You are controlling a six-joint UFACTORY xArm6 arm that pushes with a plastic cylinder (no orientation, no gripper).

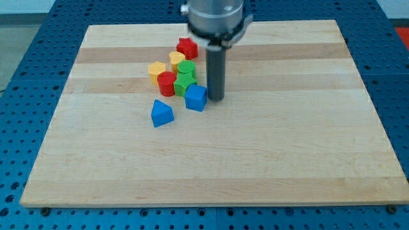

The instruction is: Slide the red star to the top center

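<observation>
The red star [187, 47] lies on the wooden board [287, 147] near the view's top, left of centre, at the top of a cluster of blocks. My tip [216, 98] rests on the board just right of the blue cube [196, 98], below and to the right of the red star. The rod rises from the tip to the arm's grey end at the view's top.
Below the star sit a yellow heart [177, 60], a yellow hexagon [156, 70], a red block [167, 84], a green block [186, 68] and a green star [184, 82]. A blue triangle [162, 113] lies lower left.
</observation>
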